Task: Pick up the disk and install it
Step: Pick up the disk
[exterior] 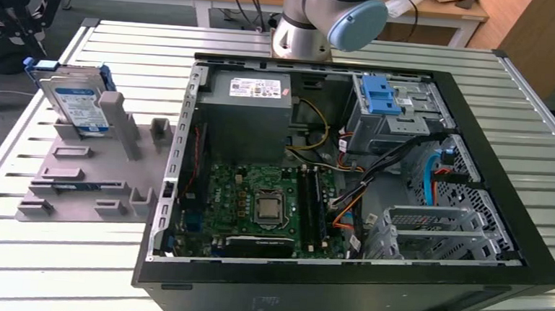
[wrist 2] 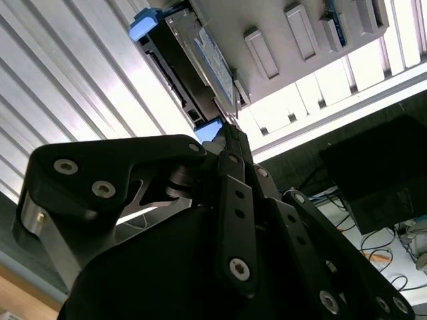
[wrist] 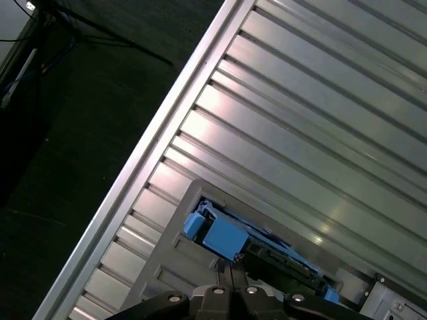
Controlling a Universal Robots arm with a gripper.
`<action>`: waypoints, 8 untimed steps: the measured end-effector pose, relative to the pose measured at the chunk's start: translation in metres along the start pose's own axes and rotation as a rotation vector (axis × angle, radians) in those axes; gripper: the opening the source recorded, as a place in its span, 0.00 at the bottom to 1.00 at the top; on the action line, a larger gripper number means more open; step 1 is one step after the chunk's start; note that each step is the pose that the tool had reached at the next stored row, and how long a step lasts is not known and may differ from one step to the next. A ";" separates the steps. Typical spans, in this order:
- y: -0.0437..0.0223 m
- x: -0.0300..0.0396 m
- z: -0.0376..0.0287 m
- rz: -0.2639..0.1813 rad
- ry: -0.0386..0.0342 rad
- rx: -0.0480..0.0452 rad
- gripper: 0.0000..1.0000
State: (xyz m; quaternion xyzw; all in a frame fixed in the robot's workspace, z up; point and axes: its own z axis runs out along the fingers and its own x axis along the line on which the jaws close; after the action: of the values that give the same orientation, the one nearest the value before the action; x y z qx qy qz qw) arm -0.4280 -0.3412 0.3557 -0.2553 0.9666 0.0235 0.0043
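Observation:
The disk (exterior: 76, 100) stands on edge in a grey holder (exterior: 83, 180) on the exterior view's left, its white-and-blue label facing out and a blue carrier frame around it. My black gripper (exterior: 17, 27) hangs above and beyond it, toward the table's far left corner, apart from it. In the second wrist view the fingertips of the gripper (wrist 2: 230, 137) meet with nothing between them, just short of the disk (wrist 2: 200, 60) and its blue corner. In the first wrist view the gripper (wrist: 233, 267) points at the disk's blue carrier (wrist: 223, 237).
An open computer case (exterior: 505, 213) lies on the slatted metal table (exterior: 106, 268). Inside it are a motherboard (exterior: 265, 205), a grey power supply (exterior: 247, 103) and a metal drive bay with a blue latch (exterior: 382, 97). The arm's base (exterior: 310, 27) stands behind the case.

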 end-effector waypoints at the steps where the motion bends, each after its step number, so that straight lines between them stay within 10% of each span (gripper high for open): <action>1: 0.0000 0.0000 0.0000 0.000 0.0000 0.0000 0.11; 8: 0.0000 0.0000 0.0003 -0.088 0.0038 -0.0017 0.11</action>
State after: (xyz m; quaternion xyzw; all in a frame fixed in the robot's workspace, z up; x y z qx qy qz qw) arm -0.4281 -0.3411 0.3554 -0.2977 0.9544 0.0237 0.0033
